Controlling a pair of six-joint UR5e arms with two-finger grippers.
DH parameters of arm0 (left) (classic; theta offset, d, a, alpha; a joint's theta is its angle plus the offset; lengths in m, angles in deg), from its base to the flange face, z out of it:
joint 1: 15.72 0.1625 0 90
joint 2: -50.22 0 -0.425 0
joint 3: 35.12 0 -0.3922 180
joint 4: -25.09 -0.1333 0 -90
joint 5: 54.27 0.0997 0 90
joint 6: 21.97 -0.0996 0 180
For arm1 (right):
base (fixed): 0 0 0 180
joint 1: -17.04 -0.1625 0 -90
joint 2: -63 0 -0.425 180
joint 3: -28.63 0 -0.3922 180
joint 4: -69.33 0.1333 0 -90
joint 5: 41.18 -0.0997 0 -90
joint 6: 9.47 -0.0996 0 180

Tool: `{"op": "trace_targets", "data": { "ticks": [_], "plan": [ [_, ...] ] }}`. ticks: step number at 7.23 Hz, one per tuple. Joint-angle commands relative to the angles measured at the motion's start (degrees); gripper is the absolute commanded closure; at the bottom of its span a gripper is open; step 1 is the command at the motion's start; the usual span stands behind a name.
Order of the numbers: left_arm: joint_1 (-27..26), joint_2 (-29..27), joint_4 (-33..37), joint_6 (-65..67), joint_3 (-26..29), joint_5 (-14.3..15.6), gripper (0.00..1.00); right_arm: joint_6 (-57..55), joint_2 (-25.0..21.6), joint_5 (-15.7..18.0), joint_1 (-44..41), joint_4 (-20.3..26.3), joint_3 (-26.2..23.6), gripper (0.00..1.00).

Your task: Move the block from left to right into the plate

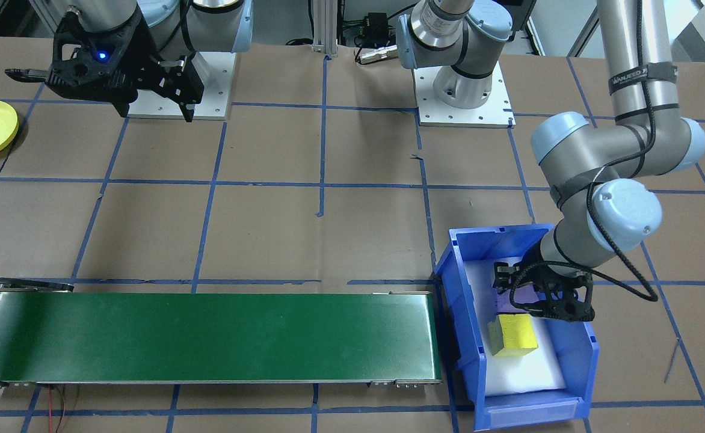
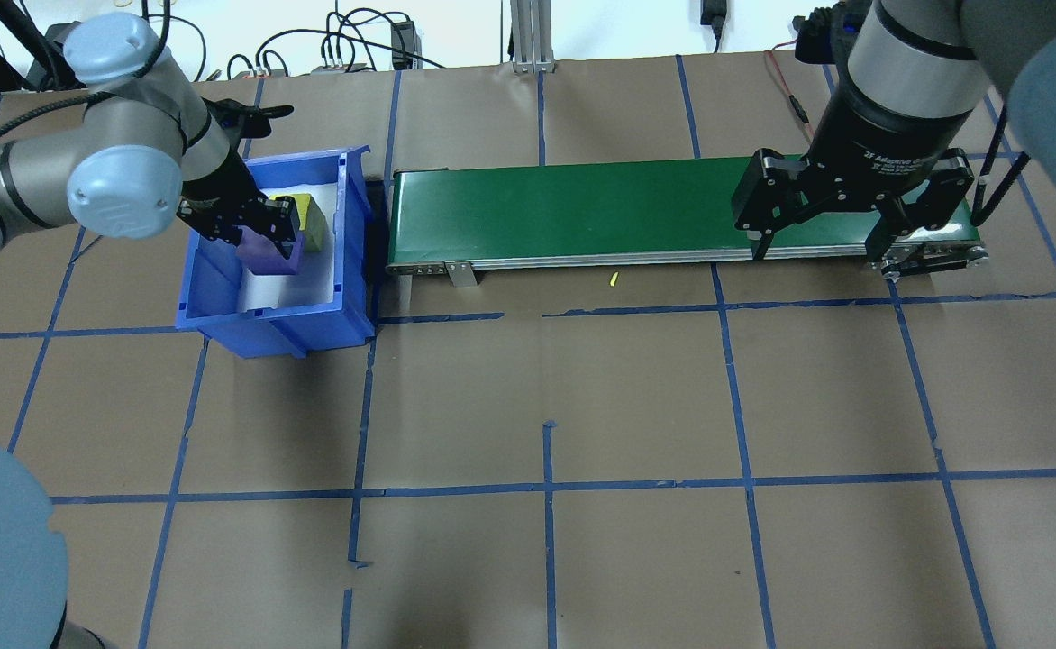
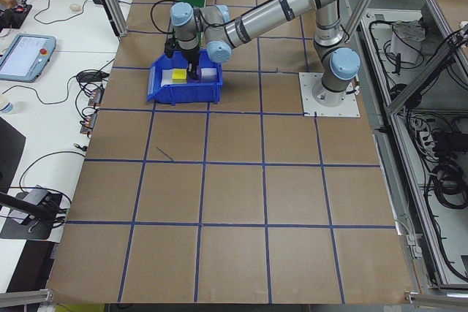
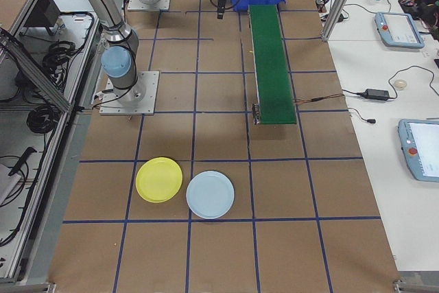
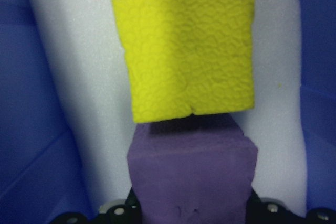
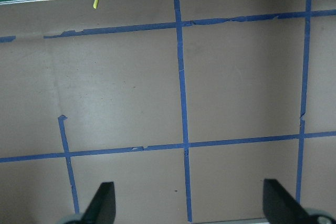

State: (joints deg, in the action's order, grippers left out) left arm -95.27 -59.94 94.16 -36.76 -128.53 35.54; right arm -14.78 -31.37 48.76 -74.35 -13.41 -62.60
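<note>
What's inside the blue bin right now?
Inside the blue bin: a white foam liner, a yellow block, and a purple block gripped by the left gripper. The liner hides the floor.

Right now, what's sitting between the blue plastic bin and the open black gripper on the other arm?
The long green conveyor belt spans from the blue plastic bin to the right gripper, seen overhead.

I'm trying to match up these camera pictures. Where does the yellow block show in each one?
Front-facing: yellow block lower right, in the blue bin.
Overhead: upper left, in the bin.
Left side: upper left, tiny.
Right side: top centre, tiny.
Left wrist: top centre.
Right wrist: absent.
Shared landmark: the blue bin.
</note>
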Motion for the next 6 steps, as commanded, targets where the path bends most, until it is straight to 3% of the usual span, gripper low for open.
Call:
{"op": "trace_targets", "data": {
  "ticks": [1, 2, 4, 6],
  "plan": [
    [-0.26, 4.33, 11.65, 0.81, 8.55, 0.36, 0.75, -0.14, 0.15, -0.03, 0.08, -0.05, 0.0, 0.0],
    [-1.05, 4.43, 12.74, 2.38, 11.82, -0.25, 0.74, -0.14, 0.15, 0.06, 0.08, 0.04, -0.26, 0.0],
    [-9.45, 3.56, 11.7, 8.42, 12.81, 0.27, 0.74, -0.05, 0.15, 0.15, 0.08, 0.13, -0.35, 0.0],
    [-15.61, -0.38, 5.59, 10.48, 11.94, 0.27, 0.74, -0.05, 0.06, 0.15, 0.08, 0.13, -0.35, 0.0]
  ]
}}
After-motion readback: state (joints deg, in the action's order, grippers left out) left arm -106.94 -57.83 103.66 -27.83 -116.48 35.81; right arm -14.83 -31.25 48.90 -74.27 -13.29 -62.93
